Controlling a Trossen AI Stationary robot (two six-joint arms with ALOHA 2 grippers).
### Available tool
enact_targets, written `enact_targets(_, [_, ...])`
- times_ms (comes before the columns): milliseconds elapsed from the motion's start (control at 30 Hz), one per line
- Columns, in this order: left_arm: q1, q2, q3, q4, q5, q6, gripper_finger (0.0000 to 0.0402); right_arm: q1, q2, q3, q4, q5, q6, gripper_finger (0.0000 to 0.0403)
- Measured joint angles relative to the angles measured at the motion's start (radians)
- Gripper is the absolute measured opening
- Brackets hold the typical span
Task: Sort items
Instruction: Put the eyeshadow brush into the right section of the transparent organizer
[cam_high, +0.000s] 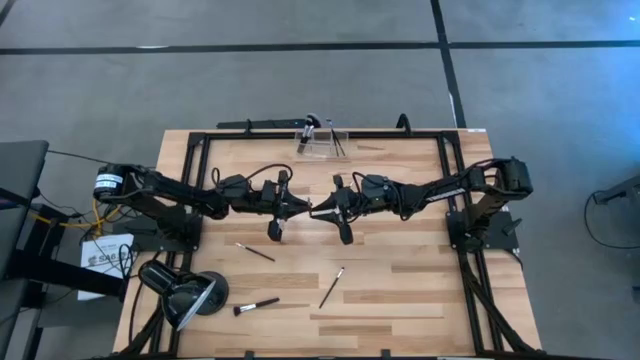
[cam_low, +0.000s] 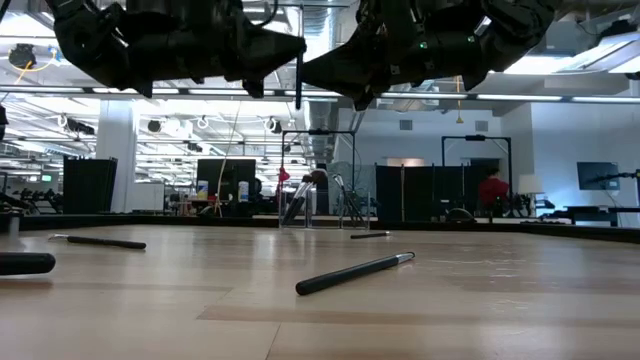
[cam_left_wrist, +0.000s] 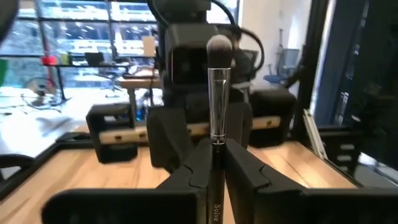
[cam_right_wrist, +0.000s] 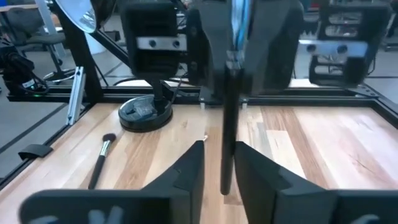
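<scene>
A makeup brush (cam_left_wrist: 218, 93) with a dark handle, silver ferrule and pale bristle head stands upright in mid-air over the table's middle, head up. It also shows in the low view (cam_low: 298, 82). My left gripper (cam_high: 301, 206) is shut on it. My right gripper (cam_high: 320, 208) faces the left one, tip to tip. Its fingers are open and stand on either side of the handle's lower end (cam_right_wrist: 228, 155); whether they touch it I cannot tell. Four more brushes lie flat on the table (cam_high: 255, 252) (cam_high: 331, 286) (cam_high: 256, 306). My left gripper pinches the brush's dark handle (cam_left_wrist: 217, 163) between its two fingers, just below the silver ferrule. The fingers come level from the table's left and lie across the handle. The brush stands upright, lifted clear of the table, with its handle end hanging below the fingers.
A clear holder (cam_high: 322, 140) with a few brushes stands at the far edge. A black desk lamp (cam_high: 185, 293) sits at the near left corner. A black frame (cam_high: 452, 190) runs round the tabletop. Bare wood lies at the near right.
</scene>
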Motion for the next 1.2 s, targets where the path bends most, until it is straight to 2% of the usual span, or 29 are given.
enact_targets(233, [0.030,0.001,-0.001,-0.041,0.110,0.004,0.0021,-0.001,-0.030,0.000,-0.002,-0.022,-0.014,0.0135])
enact_targets(367, [0.042,0.001,-0.002,-0.057,0.118,0.004,0.0023,0.003,-0.076,0.000,0.005,-0.019,-0.014,0.0162])
enact_targets(567, [0.028,0.001,-0.002,-0.050,0.055,0.004,0.0026,0.022,-0.087,0.001,-0.001,0.107,-0.014,0.0188])
enact_targets(700, [-0.001,0.002,-0.002,-0.043,0.009,0.047,0.0021,0.021,-0.077,0.000,-0.007,0.145,-0.014,0.0198])
enact_targets(900, [-0.053,0.002,-0.002,-0.040,-0.114,0.137,0.0029,0.024,-0.077,0.001,0.039,0.151,-0.014,0.0203])
enact_targets(1200, [-0.059,0.002,0.015,-0.037,-0.123,0.129,0.0028,0.034,-0.068,0.001,0.053,0.150,0.013,0.0186])
